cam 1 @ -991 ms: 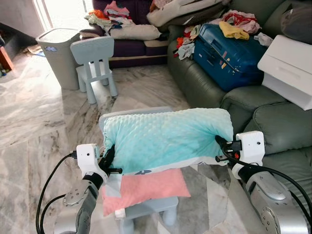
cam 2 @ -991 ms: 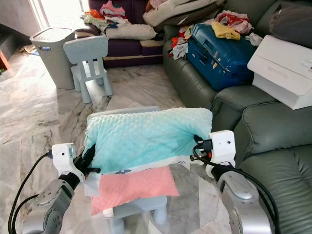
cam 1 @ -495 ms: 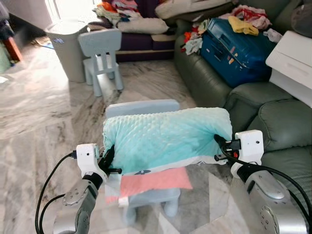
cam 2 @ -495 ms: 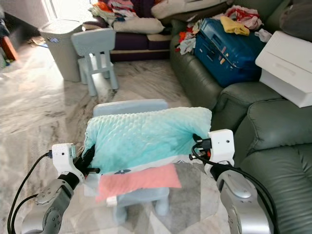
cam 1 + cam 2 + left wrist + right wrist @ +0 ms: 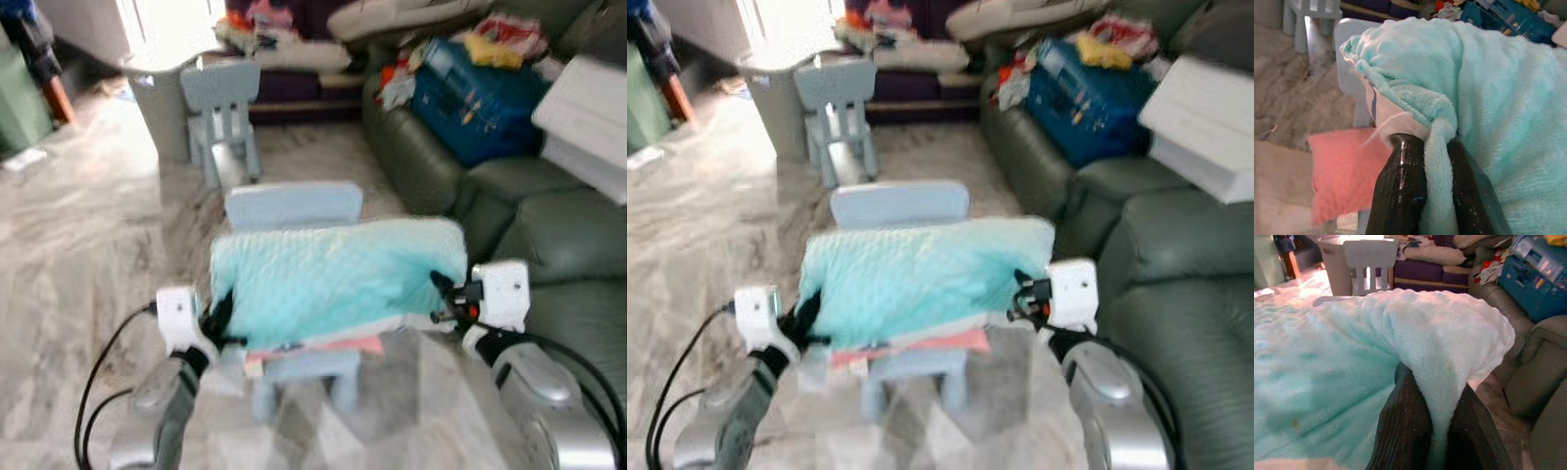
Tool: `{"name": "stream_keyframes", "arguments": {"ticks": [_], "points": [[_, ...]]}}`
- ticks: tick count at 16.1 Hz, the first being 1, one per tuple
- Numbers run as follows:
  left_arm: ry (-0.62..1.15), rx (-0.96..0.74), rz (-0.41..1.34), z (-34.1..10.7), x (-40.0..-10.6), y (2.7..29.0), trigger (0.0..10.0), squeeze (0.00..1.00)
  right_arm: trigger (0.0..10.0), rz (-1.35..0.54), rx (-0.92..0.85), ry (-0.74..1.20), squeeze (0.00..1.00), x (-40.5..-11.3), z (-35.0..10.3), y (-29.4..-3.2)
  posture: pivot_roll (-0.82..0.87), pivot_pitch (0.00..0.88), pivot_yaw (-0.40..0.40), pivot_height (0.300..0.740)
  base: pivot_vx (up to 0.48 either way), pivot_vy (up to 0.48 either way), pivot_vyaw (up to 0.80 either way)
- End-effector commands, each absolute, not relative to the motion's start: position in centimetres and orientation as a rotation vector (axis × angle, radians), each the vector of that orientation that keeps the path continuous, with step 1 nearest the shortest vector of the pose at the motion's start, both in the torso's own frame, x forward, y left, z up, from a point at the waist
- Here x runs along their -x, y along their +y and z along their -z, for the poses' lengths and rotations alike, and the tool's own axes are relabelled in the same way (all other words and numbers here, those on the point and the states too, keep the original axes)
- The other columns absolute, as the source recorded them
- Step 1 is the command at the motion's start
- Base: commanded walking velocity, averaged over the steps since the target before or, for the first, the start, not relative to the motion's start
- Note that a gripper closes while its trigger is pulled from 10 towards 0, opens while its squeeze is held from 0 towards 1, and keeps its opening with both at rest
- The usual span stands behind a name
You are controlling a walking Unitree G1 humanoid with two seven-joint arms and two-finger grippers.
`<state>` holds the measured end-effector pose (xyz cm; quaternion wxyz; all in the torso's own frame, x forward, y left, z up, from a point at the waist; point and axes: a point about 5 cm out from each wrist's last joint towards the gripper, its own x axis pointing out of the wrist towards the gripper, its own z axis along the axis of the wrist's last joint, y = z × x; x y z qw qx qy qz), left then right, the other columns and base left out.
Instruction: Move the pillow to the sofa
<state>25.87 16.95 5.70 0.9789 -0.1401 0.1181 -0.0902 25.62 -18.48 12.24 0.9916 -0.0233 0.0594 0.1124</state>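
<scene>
Mint fleece pillow [image 5: 338, 279] hangs between our claws above a small chair [image 5: 294, 208]; left claw [image 5: 1437, 196] and right claw [image 5: 1435, 431] each pinch an end. Sofa [image 5: 549, 235] stands to the right.

daylight from rear window | eye views motion-blurred | wrist views sharper

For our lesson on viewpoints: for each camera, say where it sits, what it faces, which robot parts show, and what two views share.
Left eye view: head, looking down at mint pillow, both arms.
Right eye view: same scene, small chair behind.
Left wrist view: along left hand, pinching a pillow corner.
Right wrist view: along right hand, pinching the other corner.
Shared: the pillow.
</scene>
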Motion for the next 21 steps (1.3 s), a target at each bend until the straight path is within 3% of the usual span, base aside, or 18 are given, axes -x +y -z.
{"name": "stream_keyframes", "arguments": {"ticks": [1, 13, 21], "points": [[0.219, 0.279, 0.190, -6.19, -26.11, 16.89, 10.0, 0.00, 10.0, -0.218, 0.056, 0.095, 0.00, -25.78, -12.83, -18.71, -0.20, 0.000, -0.005, 0.740, -0.274, 0.000, 0.00], [0.220, 0.280, 0.193, -6.22, -26.14, 16.86, 10.0, 0.00, 10.0, -0.216, 0.055, 0.099, 0.00, -25.71, -12.78, -18.70, -0.20, 0.000, -0.004, 0.740, -0.273, 0.000, 0.00], [0.186, 0.316, 0.188, -6.53, -26.45, 17.06, 10.0, 0.00, 10.0, -0.227, 0.052, 0.090, 0.00, -25.98, -12.92, -18.50, -0.20, 0.000, -0.012, 0.740, 0.000, 0.000, 0.00]]}}
